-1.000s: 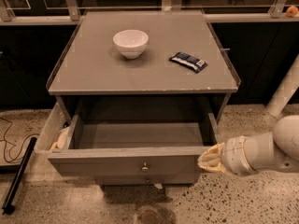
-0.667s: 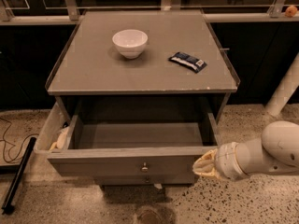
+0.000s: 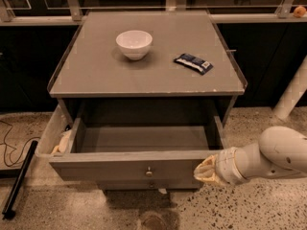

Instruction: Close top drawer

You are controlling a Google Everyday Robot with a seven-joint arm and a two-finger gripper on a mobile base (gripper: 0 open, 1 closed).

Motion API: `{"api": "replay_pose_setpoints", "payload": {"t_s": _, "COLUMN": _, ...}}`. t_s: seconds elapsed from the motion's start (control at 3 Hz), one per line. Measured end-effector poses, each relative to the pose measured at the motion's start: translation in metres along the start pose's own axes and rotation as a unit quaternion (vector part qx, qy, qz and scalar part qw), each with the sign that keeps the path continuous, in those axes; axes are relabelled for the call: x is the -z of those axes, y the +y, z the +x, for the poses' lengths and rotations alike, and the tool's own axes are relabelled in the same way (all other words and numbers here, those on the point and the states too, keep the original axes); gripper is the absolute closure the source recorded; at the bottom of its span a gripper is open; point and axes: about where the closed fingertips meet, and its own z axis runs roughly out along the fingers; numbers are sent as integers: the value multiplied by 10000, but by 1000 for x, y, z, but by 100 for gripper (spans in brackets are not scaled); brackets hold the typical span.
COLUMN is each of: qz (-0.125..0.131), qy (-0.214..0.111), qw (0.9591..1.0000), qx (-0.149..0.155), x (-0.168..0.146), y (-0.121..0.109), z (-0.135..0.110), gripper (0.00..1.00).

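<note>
The top drawer (image 3: pixel 129 166) of the grey cabinet is pulled far out and its inside is bare. Its flat grey front has a small round metal knob (image 3: pixel 149 171) at the centre. My gripper (image 3: pixel 205 171), on a white arm coming in from the right, is at the right end of the drawer front, touching or nearly touching it.
On the cabinet top (image 3: pixel 96 75) stand a white bowl (image 3: pixel 134 43) and a dark blue packet (image 3: pixel 193 63). A white bin (image 3: pixel 52 135) hangs at the cabinet's left side. A black bar (image 3: pixel 18 181) and a cable lie on the floor at left. A white post (image 3: pixel 292 92) stands at right.
My gripper and arm have slid left and slightly down along the drawer front's right end. The drawer looks the same, still open.
</note>
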Motion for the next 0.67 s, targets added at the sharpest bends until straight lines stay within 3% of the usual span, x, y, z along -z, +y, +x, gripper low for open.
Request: {"api": "replay_pose_setpoints", "payload": {"t_s": 0.67, "qz": -2, "qy": -2, "qw": 10000, "qx": 2, "x": 0, "y": 0, "z": 0, "gripper": 34}}
